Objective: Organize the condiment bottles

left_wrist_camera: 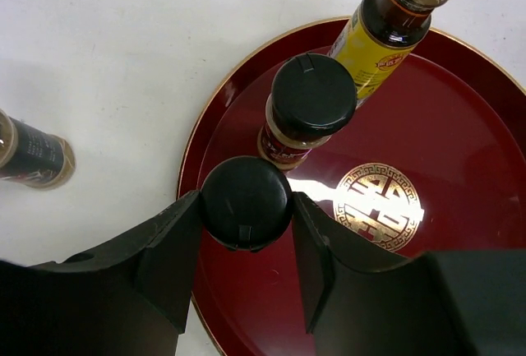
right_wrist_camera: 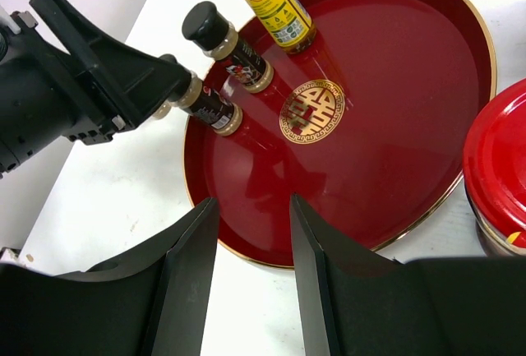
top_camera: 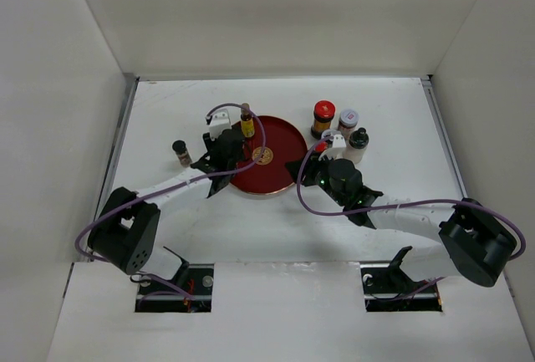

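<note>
Yellow-labelled bottle [left_wrist_camera: 374, 43] and black-capped jar [left_wrist_camera: 308, 105] sit on the red tray [left_wrist_camera: 460, 126]; left fingers [left_wrist_camera: 164, 257] clamp a third bottle [left_wrist_camera: 245, 202] there, right fingers [right_wrist_camera: 185, 265] gape empty, and a red-lidded jar [top_camera: 323, 115] and others are on the counter [top_camera: 251, 228].

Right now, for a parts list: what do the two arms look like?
The left arm and right arm have white links with black joints. A purple cable loops along each. The jaws are matte black with flat inner faces.
</note>
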You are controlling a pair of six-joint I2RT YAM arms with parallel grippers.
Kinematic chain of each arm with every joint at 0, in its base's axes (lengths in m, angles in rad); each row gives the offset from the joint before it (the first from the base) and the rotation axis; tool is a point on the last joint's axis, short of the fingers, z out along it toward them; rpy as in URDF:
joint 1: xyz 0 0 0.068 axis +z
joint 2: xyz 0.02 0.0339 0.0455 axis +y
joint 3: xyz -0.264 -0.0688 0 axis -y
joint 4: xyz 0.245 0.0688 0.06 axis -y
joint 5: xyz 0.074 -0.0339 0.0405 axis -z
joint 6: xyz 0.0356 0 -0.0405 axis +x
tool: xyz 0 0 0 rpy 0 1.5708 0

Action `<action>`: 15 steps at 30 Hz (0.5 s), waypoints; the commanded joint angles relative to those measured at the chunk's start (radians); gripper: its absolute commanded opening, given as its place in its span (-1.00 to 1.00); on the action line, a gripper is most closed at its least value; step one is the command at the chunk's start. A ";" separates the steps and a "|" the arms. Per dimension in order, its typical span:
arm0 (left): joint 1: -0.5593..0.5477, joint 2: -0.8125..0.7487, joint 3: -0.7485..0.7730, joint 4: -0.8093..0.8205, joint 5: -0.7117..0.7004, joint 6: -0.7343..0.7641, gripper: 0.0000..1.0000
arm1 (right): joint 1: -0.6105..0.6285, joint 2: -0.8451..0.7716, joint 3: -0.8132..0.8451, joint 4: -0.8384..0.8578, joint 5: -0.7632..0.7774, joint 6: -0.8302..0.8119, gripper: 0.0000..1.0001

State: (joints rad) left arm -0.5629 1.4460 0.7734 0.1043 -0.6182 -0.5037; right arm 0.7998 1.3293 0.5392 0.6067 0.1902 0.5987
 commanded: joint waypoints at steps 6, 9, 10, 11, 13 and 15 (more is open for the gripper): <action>-0.009 -0.076 -0.028 0.040 -0.029 -0.030 0.25 | 0.006 -0.009 0.016 0.048 -0.003 0.001 -0.07; -0.002 -0.128 -0.051 0.038 -0.052 -0.036 0.40 | 0.006 -0.007 0.019 0.045 0.003 -0.008 -0.07; 0.004 -0.150 -0.059 0.034 -0.058 -0.038 0.42 | 0.006 -0.007 0.018 0.048 0.003 -0.005 -0.07; 0.011 -0.173 -0.066 0.028 -0.066 -0.044 0.44 | 0.006 -0.004 0.018 0.051 -0.003 0.001 -0.07; 0.031 -0.217 -0.083 0.017 -0.075 -0.055 0.46 | 0.006 -0.001 0.021 0.044 -0.005 0.000 -0.07; 0.065 -0.249 -0.095 0.014 -0.077 -0.059 0.46 | 0.006 -0.007 0.021 0.045 0.002 -0.008 -0.07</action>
State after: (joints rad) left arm -0.5358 1.2594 0.6960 0.1059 -0.6567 -0.5392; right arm 0.7998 1.3293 0.5392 0.6067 0.1902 0.5987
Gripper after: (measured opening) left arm 0.728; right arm 0.465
